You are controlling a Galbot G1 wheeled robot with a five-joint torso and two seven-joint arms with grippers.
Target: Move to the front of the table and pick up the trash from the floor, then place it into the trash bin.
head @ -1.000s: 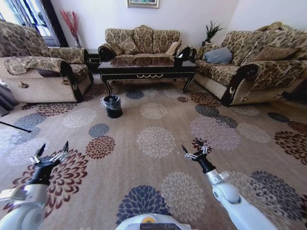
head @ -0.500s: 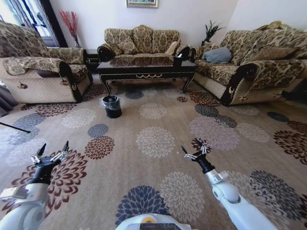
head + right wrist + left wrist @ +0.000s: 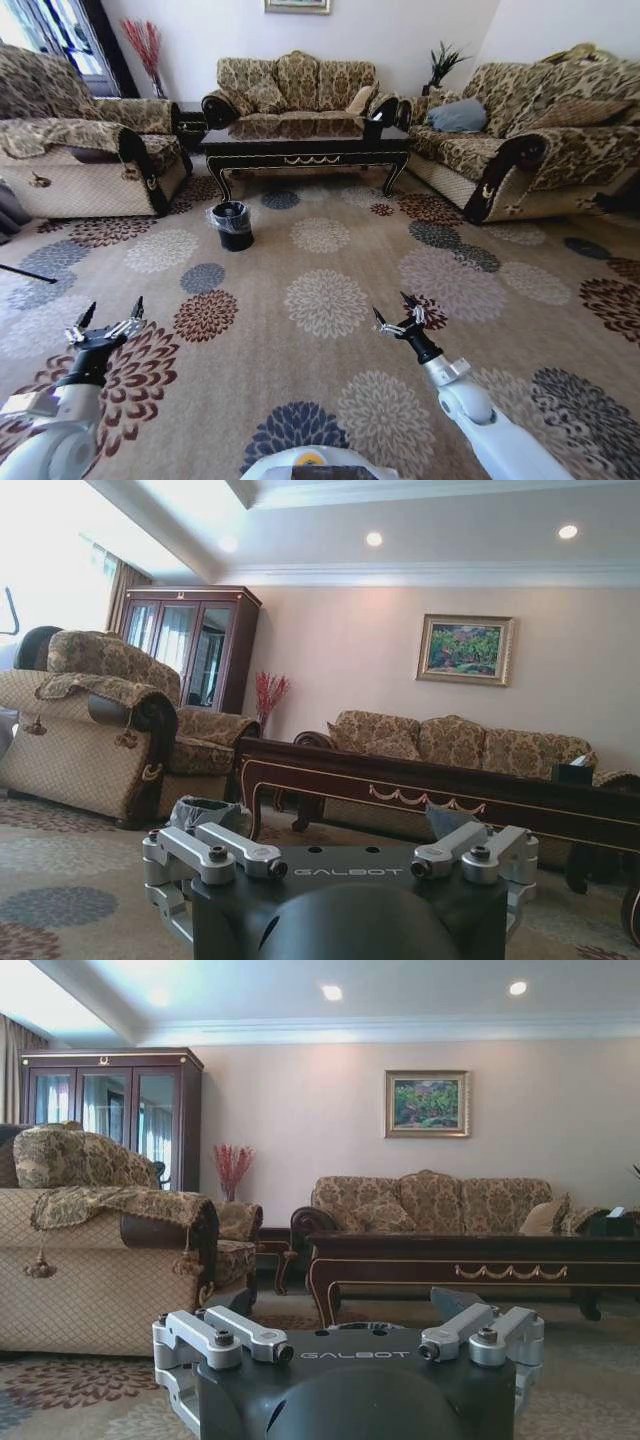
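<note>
Fingers [image 3: 110, 322] spread, facing table [image 3: 305, 143]

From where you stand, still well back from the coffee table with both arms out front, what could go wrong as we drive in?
1. The trash bin stands on the carpet just ahead of the table's left front leg; driving in on that side could knock it over.
2. The left gripper and right gripper both reach forward, open and well above the table top, so the base may meet the table front first.
3. I cannot make out any trash on the patterned carpet, so small pieces could be driven over.
</note>
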